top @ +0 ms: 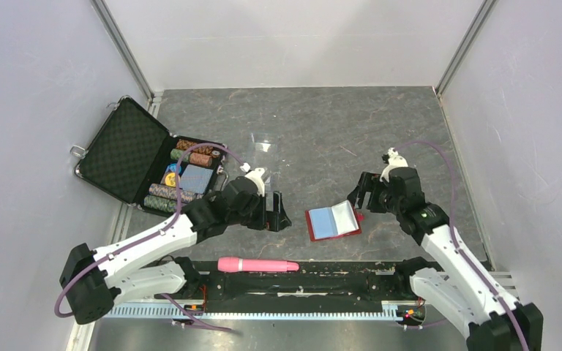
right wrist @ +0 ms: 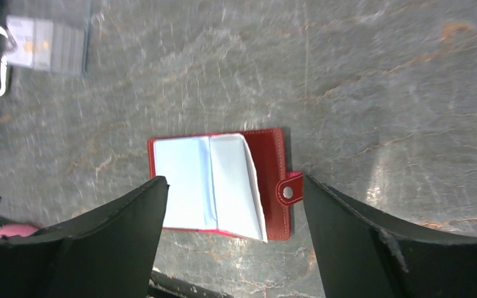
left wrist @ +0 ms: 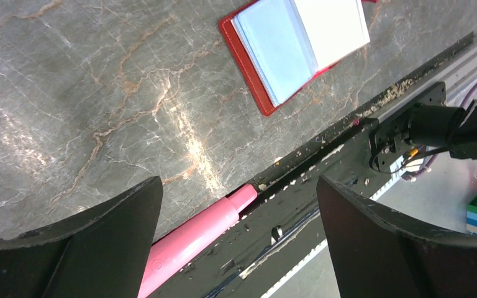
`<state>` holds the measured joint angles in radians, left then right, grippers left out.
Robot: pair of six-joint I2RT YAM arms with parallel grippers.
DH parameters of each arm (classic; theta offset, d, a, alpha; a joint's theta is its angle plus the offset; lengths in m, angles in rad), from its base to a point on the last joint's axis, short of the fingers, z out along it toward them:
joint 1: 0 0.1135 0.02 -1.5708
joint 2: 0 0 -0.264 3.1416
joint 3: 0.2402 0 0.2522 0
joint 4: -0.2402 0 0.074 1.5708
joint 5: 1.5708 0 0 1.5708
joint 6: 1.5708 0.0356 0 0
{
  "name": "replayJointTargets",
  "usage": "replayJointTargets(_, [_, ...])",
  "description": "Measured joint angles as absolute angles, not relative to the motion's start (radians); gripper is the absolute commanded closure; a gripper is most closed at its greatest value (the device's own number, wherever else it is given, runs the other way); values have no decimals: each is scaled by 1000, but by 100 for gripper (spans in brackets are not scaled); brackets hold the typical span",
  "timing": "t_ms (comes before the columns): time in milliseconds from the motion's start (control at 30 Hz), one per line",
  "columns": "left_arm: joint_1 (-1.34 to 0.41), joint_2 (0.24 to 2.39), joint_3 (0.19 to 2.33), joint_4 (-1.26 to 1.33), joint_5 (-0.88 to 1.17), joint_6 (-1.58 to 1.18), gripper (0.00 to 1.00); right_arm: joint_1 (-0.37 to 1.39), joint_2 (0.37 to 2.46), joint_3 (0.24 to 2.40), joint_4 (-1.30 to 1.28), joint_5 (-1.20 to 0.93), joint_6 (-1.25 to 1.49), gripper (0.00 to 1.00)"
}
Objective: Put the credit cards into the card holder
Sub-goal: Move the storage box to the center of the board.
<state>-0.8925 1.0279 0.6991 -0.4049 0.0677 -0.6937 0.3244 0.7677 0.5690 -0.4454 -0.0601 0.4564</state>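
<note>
The right gripper (right wrist: 235,185) stands wide with nothing between its dark, curved fingers (right wrist: 115,239). It hangs over the card holder (right wrist: 220,186), apart from it as far as the wrist view shows. The left gripper (left wrist: 239,186) is spread just as wide and holds nothing, with bare table (top: 322,124) under it.

The card holder lies open and flat on the table between the two grippers, nearer the right one. Its pale blue pockets face up, and no card shows in them. One pale leaf curls up off the stack, towards the snap tab (right wrist: 289,189).

At the far left a black briefcase (top: 121,150) lies with its lid thrown back. Rows of round chips (top: 190,155) fill its tray, and a grey-blue rectangle (top: 195,178) lies among them (too small to tell what it is).

The holder's cover is red and leather-like, stitched at the edge, and the tab has a metal stud. The briefcase lid has a dimpled lining. The table is grey, stone-patterned and veined in rust. A smooth pink cylinder (top: 257,265) lies on the black rail at the near edge.
</note>
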Motion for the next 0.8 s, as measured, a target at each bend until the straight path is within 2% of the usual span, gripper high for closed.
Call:
replayJointTargets(133, [-859, 1028, 714, -410, 55, -722, 0, 340, 860, 570, -436, -138, 437, 21])
replayJointTargets(433, [-615, 1042, 714, -384, 112, -791, 2, 492, 1134, 692, -373, -186, 428, 21])
replayJointTargets(600, [-494, 1096, 714, -382, 115, -838, 12, 541, 1204, 730, -306, -187, 433, 24])
replayJointTargets(700, [-440, 1137, 714, -373, 111, -868, 25, 547, 1233, 736, -279, -191, 437, 24])
replayJointTargets(800, [-404, 1200, 716, -362, 93, -883, 27, 551, 1243, 736, -267, -196, 443, 24])
